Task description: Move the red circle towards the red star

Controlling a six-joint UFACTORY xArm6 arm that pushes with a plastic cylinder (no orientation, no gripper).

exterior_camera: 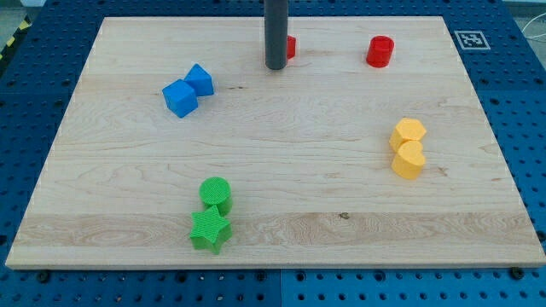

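I find a pale wooden board [273, 230] with visible grain and a few small dark knots, lying on a blue perforated base [520, 102]. A printed black-and-white marker [468, 39] sits at the board's top right corner.

My rod is a smooth dark grey cylinder entering from the view's top; my tip [275, 67] rests near the top centre of the board. There is no pincer on this rig, so nothing is open, closed or held; the rod simply stands on the wood.

The blocks all show a smooth, plain surface. The red circle [380, 51], a short cylinder, stands alone near the top edge, well to the view's right of my tip. A second red block [291, 47] sits just beside the rod on its right; the rod covers most of it, and I cannot make out its shape.

Two blue blocks [188, 90], angular in form, touch each other at the upper left. Two yellow blocks [408, 147] touch at the right, their exact outlines hard to read. At the bottom, a green circle [216, 193] touches a green star [210, 230].
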